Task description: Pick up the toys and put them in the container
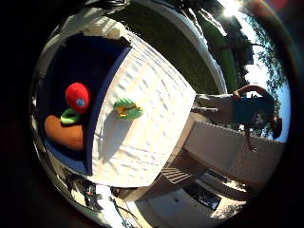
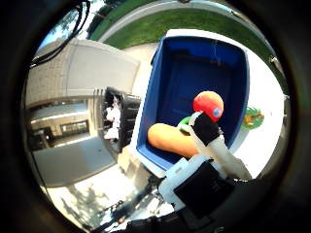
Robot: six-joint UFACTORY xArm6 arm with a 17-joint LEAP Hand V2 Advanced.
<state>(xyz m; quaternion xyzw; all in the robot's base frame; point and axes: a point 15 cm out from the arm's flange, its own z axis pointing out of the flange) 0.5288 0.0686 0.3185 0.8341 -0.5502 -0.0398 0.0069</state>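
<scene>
A blue container (image 2: 194, 63) stands on a white table (image 1: 157, 90). In it lie a long orange toy (image 2: 163, 139), a red round toy (image 2: 208, 102) and a small green toy (image 1: 68, 117). A yellow-green toy (image 1: 126, 109) lies on the table just outside the container's wall. My right hand (image 2: 206, 160) is above the container's near end. One white and black finger reaches straight out over the orange toy without touching it. The hand holds nothing.
The table stands outdoors on pale paving, with a lawn (image 1: 176, 43) past its far side. A grey wall (image 2: 83, 73) stands beside the container in the right thumb side palm view.
</scene>
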